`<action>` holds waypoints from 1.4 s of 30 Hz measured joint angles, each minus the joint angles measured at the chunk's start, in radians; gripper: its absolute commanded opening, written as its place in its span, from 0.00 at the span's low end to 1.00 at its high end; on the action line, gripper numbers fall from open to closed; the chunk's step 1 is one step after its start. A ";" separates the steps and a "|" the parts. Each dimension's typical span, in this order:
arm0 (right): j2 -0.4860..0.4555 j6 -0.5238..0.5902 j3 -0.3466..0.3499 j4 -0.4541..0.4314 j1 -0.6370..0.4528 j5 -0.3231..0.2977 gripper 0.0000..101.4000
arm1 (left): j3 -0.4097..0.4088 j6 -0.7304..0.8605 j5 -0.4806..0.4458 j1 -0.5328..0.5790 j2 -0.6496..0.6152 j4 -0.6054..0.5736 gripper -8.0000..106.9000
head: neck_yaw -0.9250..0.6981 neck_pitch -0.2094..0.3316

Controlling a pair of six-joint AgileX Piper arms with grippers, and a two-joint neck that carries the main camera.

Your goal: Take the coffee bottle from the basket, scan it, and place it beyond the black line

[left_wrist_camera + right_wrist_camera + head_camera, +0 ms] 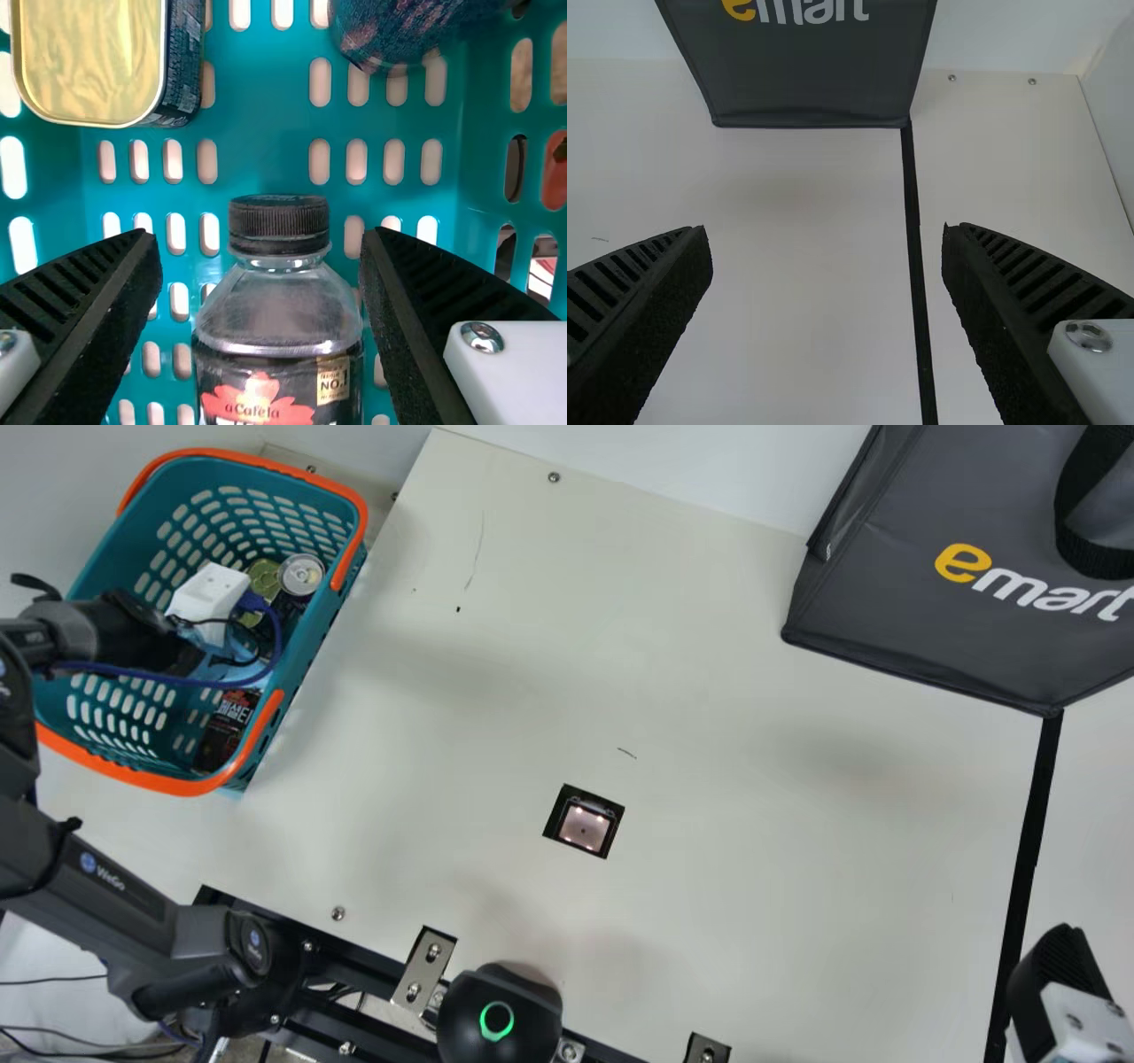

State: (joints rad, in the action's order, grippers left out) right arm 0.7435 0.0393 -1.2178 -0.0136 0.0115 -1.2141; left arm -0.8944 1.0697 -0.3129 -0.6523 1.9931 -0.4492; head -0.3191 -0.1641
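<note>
Within the basket's (314, 480) rim, the left gripper (209, 607) is spread wide astride the coffee bottle (279, 310). Toward the surface's (753, 868) right edge, the right gripper (1045, 974) is spread too.

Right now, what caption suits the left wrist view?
Open left gripper lined up with a black-capped coffee bottle in a teal basket.

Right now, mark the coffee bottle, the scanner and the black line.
Coffee bottle (277, 301): left wrist view, clear shoulder below the cap.
Scanner (584, 828): main view, lit window set in the table.
Black line (916, 257): right wrist view, middle of its visible length.
</note>
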 measured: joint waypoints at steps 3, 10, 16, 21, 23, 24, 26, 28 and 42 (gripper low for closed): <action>0.000 0.000 0.000 0.000 0.000 0.000 0.90 | 0.004 -0.017 0.014 0.009 0.014 0.005 0.85 | 0.000 0.000; 0.000 0.000 0.000 0.000 0.000 0.000 0.90 | 0.000 -0.064 0.050 0.017 0.046 0.029 0.85 | 0.000 0.000; 0.000 0.000 0.000 0.000 0.000 0.000 0.90 | -0.010 -0.101 0.064 0.026 0.060 0.047 0.56 | 0.000 -0.002; 0.000 0.000 0.000 0.000 0.000 0.000 0.90 | -0.017 -0.122 0.067 0.032 0.066 0.049 0.27 | 0.000 0.000; 0.000 0.000 0.000 0.000 0.000 0.000 0.90 | -0.020 -0.129 0.067 0.034 0.066 0.049 0.16 | 0.000 0.000; 0.000 0.000 0.000 0.000 0.000 0.000 0.90 | -0.020 -0.133 0.066 0.034 0.066 0.048 0.16 | 0.000 0.000; 0.000 0.000 0.000 0.000 0.000 0.000 0.90 | -0.022 -0.140 0.064 0.038 0.066 0.046 0.16 | 0.000 0.000; 0.000 0.000 0.000 0.000 0.000 0.000 0.90 | -0.023 -0.144 0.061 0.042 0.062 0.044 0.16 | 0.000 0.000; 0.000 0.000 0.000 0.000 0.000 0.000 0.90 | -0.033 -0.184 0.013 0.041 -0.010 0.046 0.16 | 0.000 0.000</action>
State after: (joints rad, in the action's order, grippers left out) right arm 0.7435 0.0393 -1.2178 -0.0136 0.0115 -1.2141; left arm -0.9274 0.8857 -0.2995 -0.6108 1.9830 -0.4027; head -0.3191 -0.1641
